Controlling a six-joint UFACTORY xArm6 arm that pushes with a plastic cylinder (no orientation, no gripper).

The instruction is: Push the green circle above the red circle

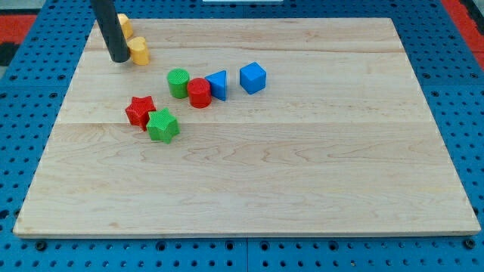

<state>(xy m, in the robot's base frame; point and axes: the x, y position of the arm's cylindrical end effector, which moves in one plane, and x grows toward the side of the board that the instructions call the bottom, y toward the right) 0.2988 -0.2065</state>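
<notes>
The green circle (178, 82) touches the red circle (199, 92) at its left; the tip (120, 59), a bare rod clamping nothing, sits well up-left of it.

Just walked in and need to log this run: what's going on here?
I'm a rod-tipped arm pushing blocks on a wooden board. My tip sits at the view's top left, beside a yellow block. The green circle currently touches the red circle on its left, not above it.

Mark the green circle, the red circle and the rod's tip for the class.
green circle (178, 81), camera view, its top face.
red circle (199, 91), camera view, its top face.
my tip (119, 59), camera view, rod's very end, beside a yellow block.
</notes>
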